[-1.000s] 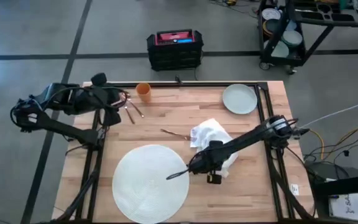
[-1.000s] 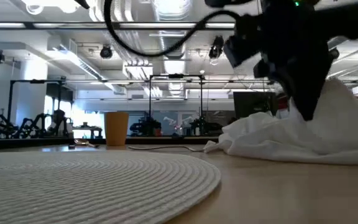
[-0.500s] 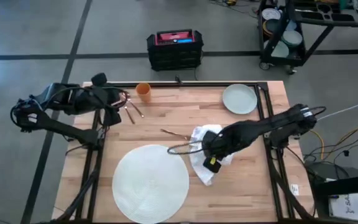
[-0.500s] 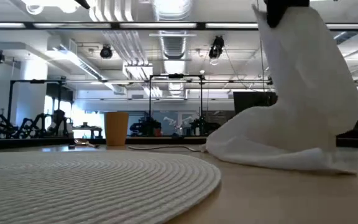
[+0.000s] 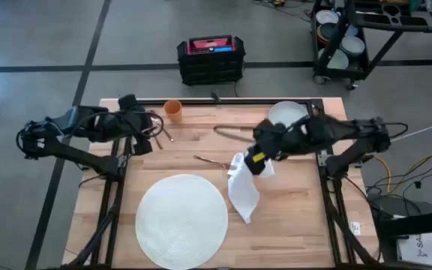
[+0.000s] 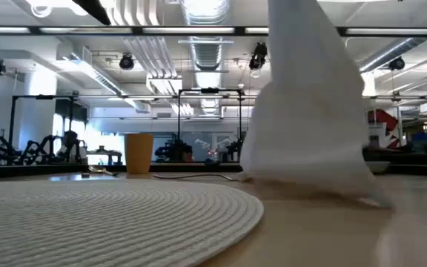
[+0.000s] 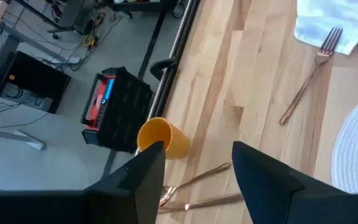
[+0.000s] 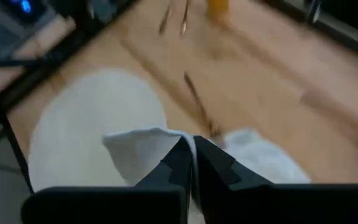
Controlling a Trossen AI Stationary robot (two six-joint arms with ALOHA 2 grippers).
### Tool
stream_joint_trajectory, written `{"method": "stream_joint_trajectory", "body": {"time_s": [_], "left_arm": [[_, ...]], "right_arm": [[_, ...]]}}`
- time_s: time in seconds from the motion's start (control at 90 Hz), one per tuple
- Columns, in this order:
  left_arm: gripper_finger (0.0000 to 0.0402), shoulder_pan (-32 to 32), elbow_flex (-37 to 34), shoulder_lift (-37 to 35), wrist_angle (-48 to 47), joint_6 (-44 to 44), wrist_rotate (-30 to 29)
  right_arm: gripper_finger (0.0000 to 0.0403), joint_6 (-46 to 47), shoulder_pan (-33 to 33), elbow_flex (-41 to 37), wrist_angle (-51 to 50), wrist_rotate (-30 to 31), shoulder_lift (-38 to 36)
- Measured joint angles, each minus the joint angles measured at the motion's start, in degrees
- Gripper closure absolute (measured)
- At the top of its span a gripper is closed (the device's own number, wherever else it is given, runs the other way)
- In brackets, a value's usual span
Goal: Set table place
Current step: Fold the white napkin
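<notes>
- Right gripper [image 5: 259, 155]: I have its fingers pinched on the white napkin [image 5: 242, 191], lifted, tail dragging the surface [image 5: 201, 142] beside the round white mat [image 5: 181, 221].
- Left gripper [image 7: 194, 171]: fingers open, parked above the copper cutlery.
- Risk: the dragging tail could snag the fork [image 5: 211, 160], or the napkin could slip free.

We cannot read any words, numbers or signs here. The black crate [image 5: 210, 59] on the floor has a red and blue top, but whatever is on it is too small to read.
</notes>
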Motion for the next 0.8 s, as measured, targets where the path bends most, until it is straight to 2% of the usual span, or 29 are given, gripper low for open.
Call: {"method": "stream_joint_trajectory", "body": {"time_s": [0.278, 0.533, 0.6, 0.7, 0.8], "left_arm": [[0.0245, 0.0, -8.4, 1.4, 8.5, -3.6, 6.4], [0.027, 0.0, -11.4, 1.8, 8.8, -8.5, 6.6], [0.0277, 0.0, -11.2, 1.7, 9.5, -10.1, 6.6], [0.0284, 0.0, -10.4, 1.6, 14.6, -10.8, 7.5], [0.0288, -0.1, -10.2, 1.5, 24.3, -12.0, 8.6]], "right_arm": [[0.0403, -11.5, -4.6, 11.8, 5.5, -0.1, 4.5], [0.0403, -19.4, -6.2, 23.8, 5.0, 1.4, 8.1], [0.0403, -20.6, -6.4, 26.4, 4.2, 3.5, 8.6], [0.0403, -23.0, -7.1, 26.8, 5.1, 5.7, 8.4], [0.0403, -23.7, -8.6, 26.7, 4.1, 5.8, 8.4]]}}
